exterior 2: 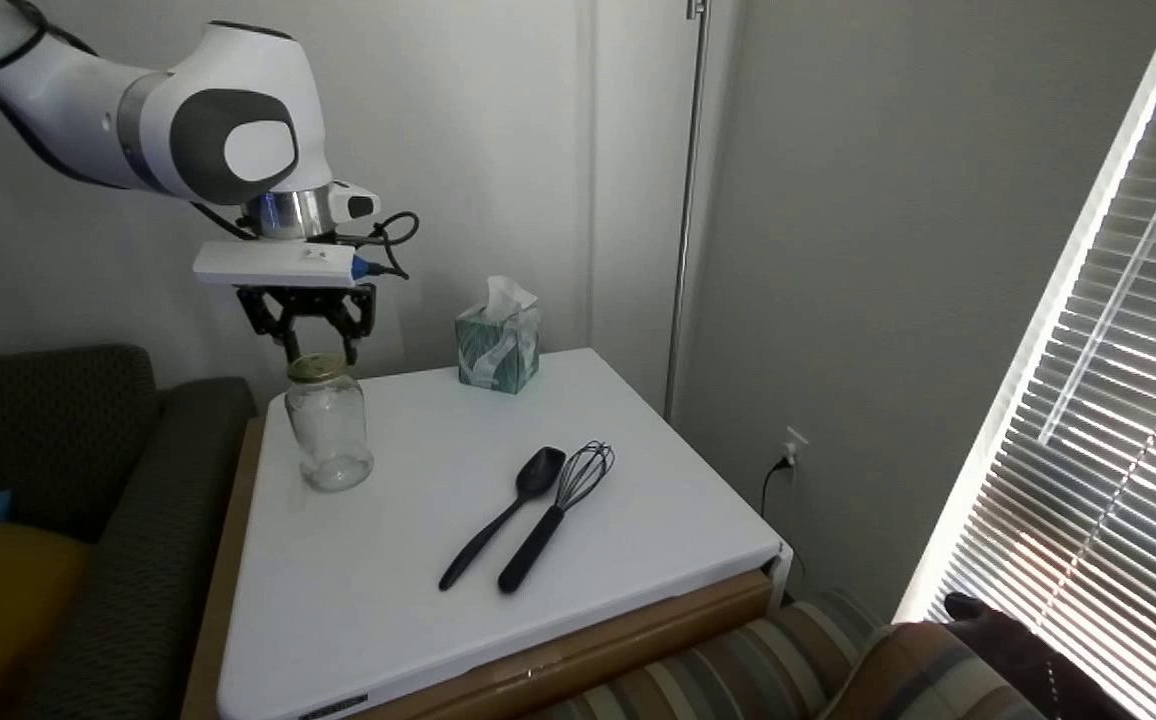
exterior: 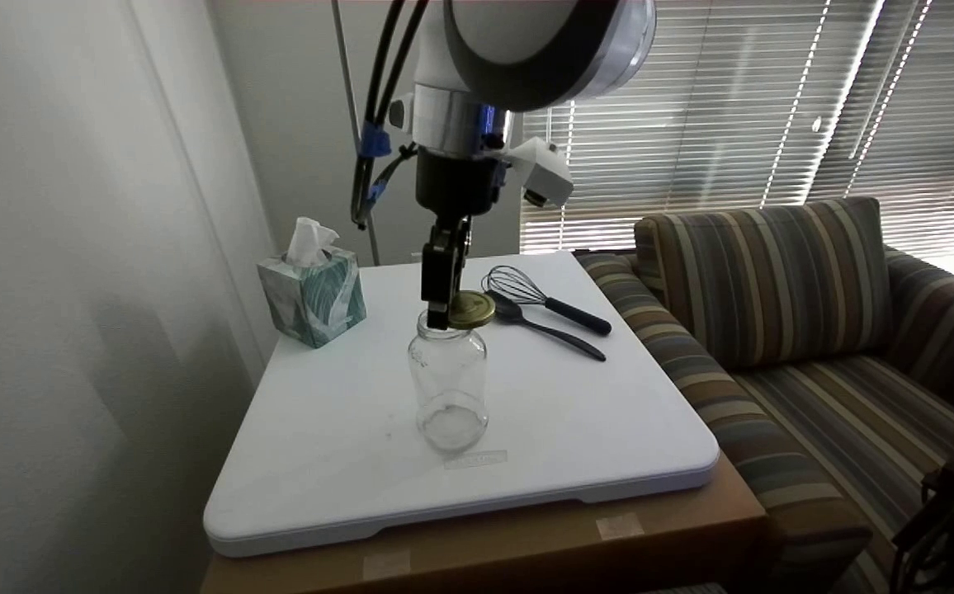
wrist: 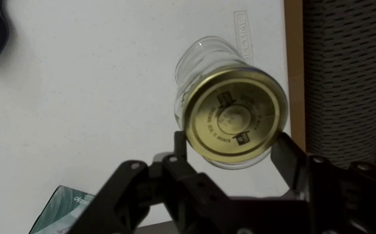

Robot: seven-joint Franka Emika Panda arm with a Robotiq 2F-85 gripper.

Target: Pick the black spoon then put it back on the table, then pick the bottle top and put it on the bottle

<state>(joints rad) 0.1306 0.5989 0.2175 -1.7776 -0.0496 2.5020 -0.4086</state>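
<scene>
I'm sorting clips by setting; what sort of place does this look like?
Probably a living room or lounge: a striped upholstered seat stands beside the table, a dark padded seat holds a yellow cushion, and there are slatted blinds.

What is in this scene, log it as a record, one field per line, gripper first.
gripper: holding the lid by its edge
lid: gold, at the mouth of the jar, apparently off-centre; whether it touches the rim is unclear
jar: clear glass, upright on the table
spoon: black, lying on the table
whisk: lying beside the spoon
tissue box: teal, a tissue sticking out
</scene>
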